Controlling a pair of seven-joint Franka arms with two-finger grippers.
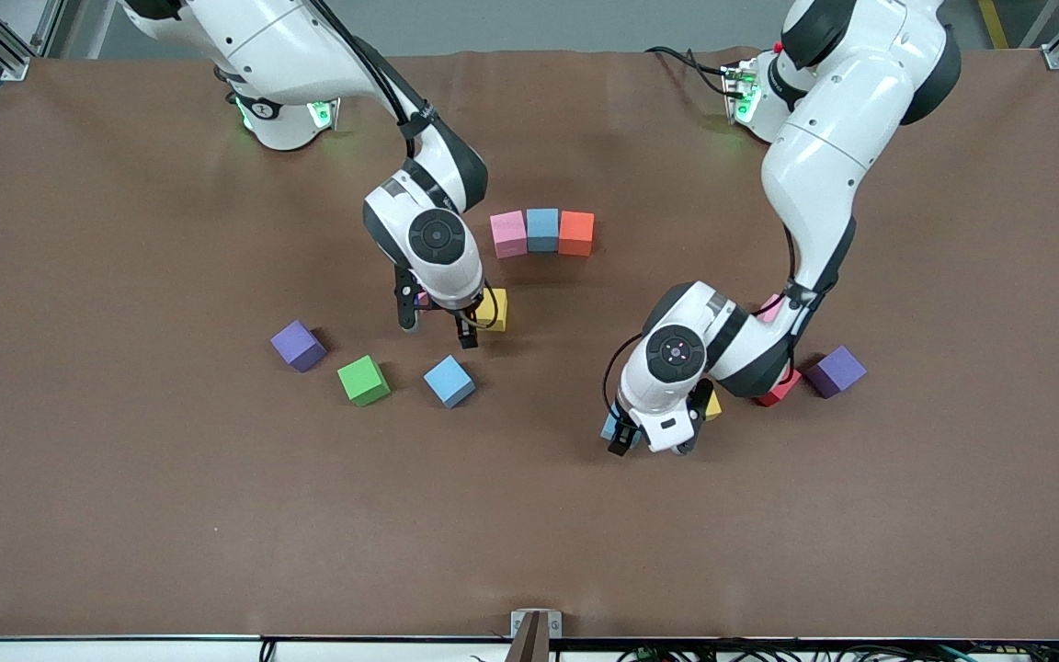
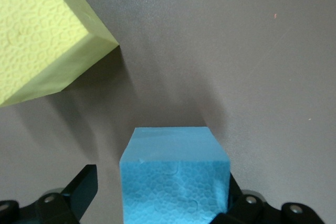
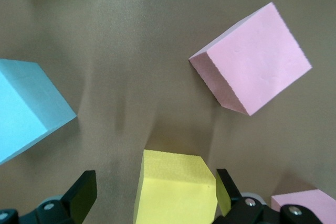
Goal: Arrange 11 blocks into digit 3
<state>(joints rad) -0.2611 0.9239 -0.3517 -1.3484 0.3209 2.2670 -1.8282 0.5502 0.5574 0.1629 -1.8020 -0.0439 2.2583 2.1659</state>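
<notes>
Row of 3 touching cubes sits mid-counter toward the robots' edge: pink cube point(image 1: 508, 233), blue cube point(image 1: 542, 229), orange cube point(image 1: 576, 233). That's all of the digit 3 laid so far.

Loose cubes toward the right arm's end: purple cube point(image 1: 298, 346), green cube point(image 1: 364, 380), light blue cube point(image 1: 449, 381), all apart from each other, nearer the front camera than the row.

Right pincer point(image 1: 438, 324) is low over a yellow cube point(image 1: 494, 309), fingers wide apart w/ the cube between them, not clamped. Right wrist view shows that yellow cube point(image 3: 176, 186) cut off at the frame edge, a tilted pink cube point(image 3: 252, 65) close by, and a sliver of another pink one at the corner.

Left pincer point(image 1: 651, 443) is down toward the left arm's end, fingers spread wide either side of a light blue block point(image 2: 176, 174), nothing gripped. In front view that block is mostly hidden under the wrist. A second yellow block point(image 2: 42, 35) lies just beside it.

The left arm also covers most of a red cube point(image 1: 782, 388) and a pink block point(image 1: 771, 308). Second purple cube point(image 1: 836, 370) sits beside the red one, clear of the arm.
</notes>
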